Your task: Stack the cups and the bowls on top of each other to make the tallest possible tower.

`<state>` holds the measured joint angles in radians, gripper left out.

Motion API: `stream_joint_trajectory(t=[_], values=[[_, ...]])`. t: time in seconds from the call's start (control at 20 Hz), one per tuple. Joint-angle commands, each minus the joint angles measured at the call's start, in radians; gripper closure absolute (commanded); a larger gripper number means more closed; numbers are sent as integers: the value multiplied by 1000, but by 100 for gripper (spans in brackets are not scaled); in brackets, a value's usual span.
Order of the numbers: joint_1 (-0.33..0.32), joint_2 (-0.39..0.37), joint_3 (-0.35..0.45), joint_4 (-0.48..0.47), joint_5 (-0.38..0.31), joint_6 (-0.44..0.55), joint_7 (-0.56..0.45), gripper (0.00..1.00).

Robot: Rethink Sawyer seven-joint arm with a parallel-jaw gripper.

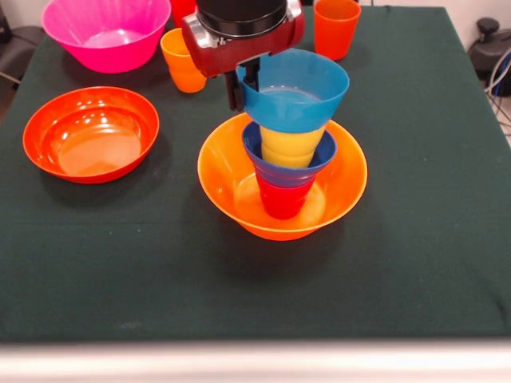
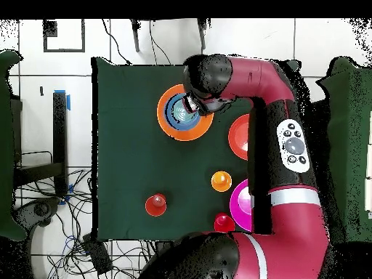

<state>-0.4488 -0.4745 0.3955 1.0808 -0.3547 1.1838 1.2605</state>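
No legible txt, labels, brands or nos. on cups, bowls or arm.

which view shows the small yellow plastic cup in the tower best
The front view. There the small yellow plastic cup shows its tapered side, sitting in the small dark blue bowl and under the light blue bowl. In the overhead view the arm and upper bowl hide it.

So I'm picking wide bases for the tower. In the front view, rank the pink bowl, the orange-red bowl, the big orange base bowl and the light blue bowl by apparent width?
1. Orange base bowl
2. Orange-red bowl and pink bowl: similar; pink sits farther back, so unsure
3. Light blue bowl
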Motion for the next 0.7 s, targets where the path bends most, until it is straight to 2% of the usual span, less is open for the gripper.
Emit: stream_joint_trajectory(t=[0.05, 0.7], values=[[0, 4, 43, -42, -94, 112, -280, 100], [1, -6, 44, -13, -92, 109, -251, 100]])
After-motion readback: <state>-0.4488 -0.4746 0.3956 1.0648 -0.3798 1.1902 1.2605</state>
